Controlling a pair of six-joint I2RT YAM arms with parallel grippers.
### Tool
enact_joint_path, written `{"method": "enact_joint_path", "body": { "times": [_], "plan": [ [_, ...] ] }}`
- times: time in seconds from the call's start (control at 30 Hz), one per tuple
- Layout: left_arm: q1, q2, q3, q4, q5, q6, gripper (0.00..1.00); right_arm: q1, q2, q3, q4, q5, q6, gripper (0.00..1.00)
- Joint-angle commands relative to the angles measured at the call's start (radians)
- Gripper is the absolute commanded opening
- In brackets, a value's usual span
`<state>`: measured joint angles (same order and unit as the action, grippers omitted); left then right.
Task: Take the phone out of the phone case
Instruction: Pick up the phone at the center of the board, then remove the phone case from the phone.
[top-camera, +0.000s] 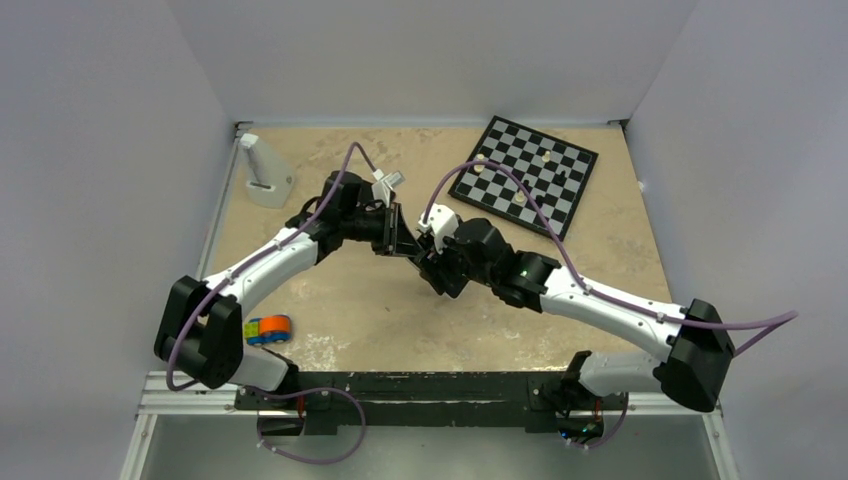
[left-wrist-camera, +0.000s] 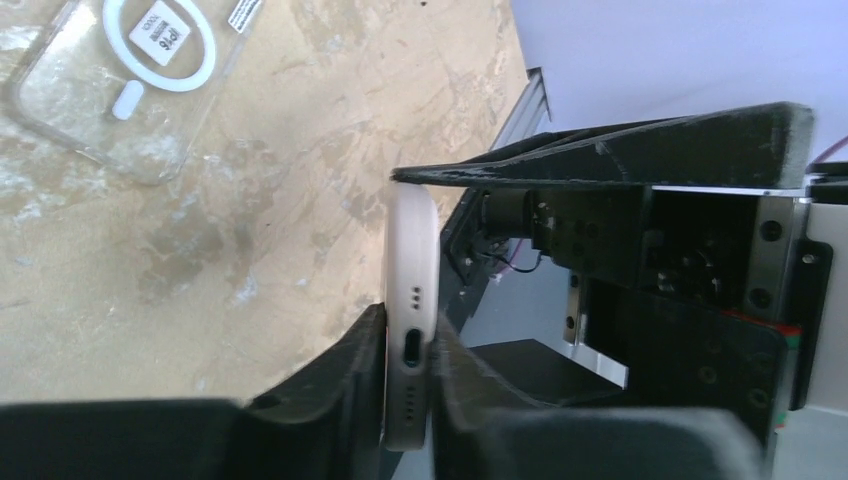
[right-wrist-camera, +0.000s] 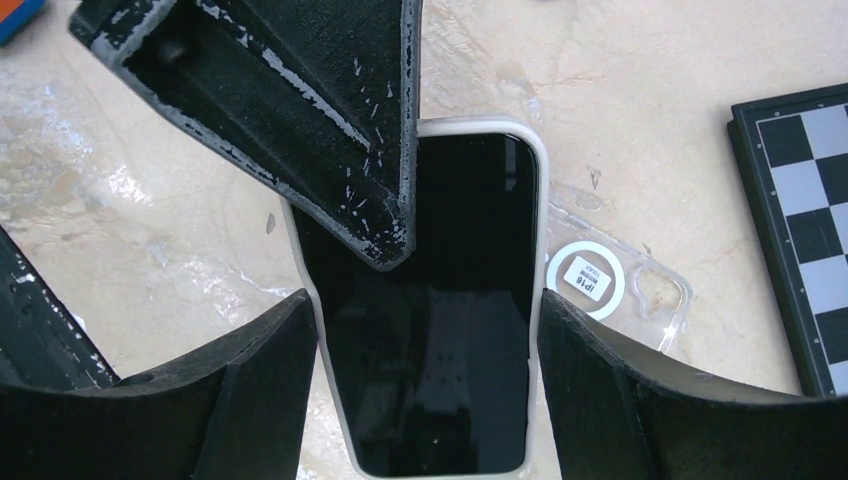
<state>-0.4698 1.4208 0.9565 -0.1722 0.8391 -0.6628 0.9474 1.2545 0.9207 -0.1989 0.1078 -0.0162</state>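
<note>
Both arms held the phone (right-wrist-camera: 450, 330) at the centre of the overhead frame. The right end effector (right-wrist-camera: 430, 320) clasped its long, pale-rimmed edges. The left end effector (left-wrist-camera: 408, 335) was clenched on its face and back. The empty phone case (right-wrist-camera: 620, 290) lay flat on the tabletop (right-wrist-camera: 650, 80), right of the phone in the right wrist frame and near the chessboard (right-wrist-camera: 800, 230).

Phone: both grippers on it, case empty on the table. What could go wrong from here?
1. The left gripper and right gripper both clamp the phone; if one arm moves before the other releases, it may twist or slip.
2. The left pinches the flat faces, one finger on the glossy screen: possibly a weak hold alone.
</note>
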Motion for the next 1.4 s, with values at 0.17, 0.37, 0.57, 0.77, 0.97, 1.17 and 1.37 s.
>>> {"method": "enact_joint_path", "body": {
  "times": [0.17,0.37,0.57,0.77,0.97,1.17,1.37],
  "plan": [
    [-0.002,-0.056,0.009,0.051,-0.055,0.006,0.0,0.012,-0.035,-0.009,0.103,0.062,0.133,0.8],
    [0.026,-0.265,-0.042,-0.009,-0.401,-0.018,0.0,0.011,-0.054,-0.114,0.106,0.109,0.256,0.88],
    [0.026,-0.371,0.017,-0.118,-0.575,0.016,0.0,0.011,0.002,-0.168,0.051,0.348,0.481,0.91],
    [0.026,-0.395,-0.021,0.027,-0.441,-0.049,0.0,-0.005,-0.089,-0.196,0.03,0.374,0.729,0.99],
    [0.026,-0.392,-0.107,0.378,-0.207,-0.158,0.0,-0.208,-0.36,-0.362,0.201,0.036,0.836,0.98],
    [0.026,-0.362,-0.246,0.74,-0.171,-0.389,0.0,-0.433,-0.639,-0.546,0.485,-0.401,0.952,0.95],
    [0.026,-0.242,-0.371,1.182,-0.229,-0.686,0.0,-0.439,-0.549,-0.539,0.757,-0.549,1.035,0.92]
  ]
}}
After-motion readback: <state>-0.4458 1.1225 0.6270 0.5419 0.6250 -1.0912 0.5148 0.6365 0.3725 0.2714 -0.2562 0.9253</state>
